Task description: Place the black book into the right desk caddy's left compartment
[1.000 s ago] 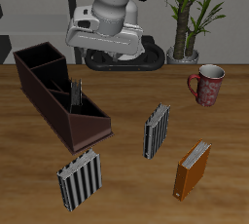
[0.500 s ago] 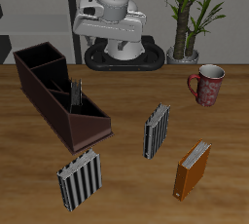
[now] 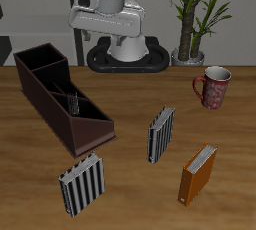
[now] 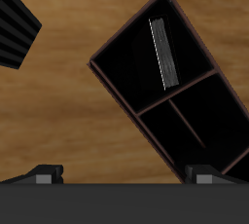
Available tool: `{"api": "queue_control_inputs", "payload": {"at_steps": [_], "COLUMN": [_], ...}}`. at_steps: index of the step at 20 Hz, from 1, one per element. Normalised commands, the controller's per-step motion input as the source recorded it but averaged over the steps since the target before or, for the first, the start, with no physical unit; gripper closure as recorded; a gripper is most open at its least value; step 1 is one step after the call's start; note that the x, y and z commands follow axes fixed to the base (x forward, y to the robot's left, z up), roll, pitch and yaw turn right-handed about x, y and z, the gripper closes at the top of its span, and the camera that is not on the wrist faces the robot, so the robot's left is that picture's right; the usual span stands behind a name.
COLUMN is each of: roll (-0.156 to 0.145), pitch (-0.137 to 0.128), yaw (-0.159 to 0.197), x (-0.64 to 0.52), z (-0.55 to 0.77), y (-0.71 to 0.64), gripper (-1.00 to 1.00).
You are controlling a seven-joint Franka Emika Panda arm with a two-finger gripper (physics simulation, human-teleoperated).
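- Step in hand: placement looks complete; black book [image 4: 163, 50] lies inside right desk caddy [image 3: 45, 96], well below the jaws.
- Jaws: apart, empty.
- Next move: retreat upward.

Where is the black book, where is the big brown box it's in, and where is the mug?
black book [image 4: 163, 51], wrist view, on its white page edge.
right desk caddy [image 3: 88, 131], exterior view, on its sloped wedge end.
mug [image 3: 214, 90], exterior view, on its patterned side.
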Motion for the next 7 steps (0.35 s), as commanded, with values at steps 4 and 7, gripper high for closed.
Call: {"api": "queue_control_inputs", "payload": {"at_steps": [4,7], "roll": [0.17,0.111], "pitch": [0.047,-0.008], "yaw": [-0.081,0.0], "x": [-0.12,-0.09], "z": [0.05,0.02], "y": [0.26,0.32], "gripper": [-1.0,-1.0]}}
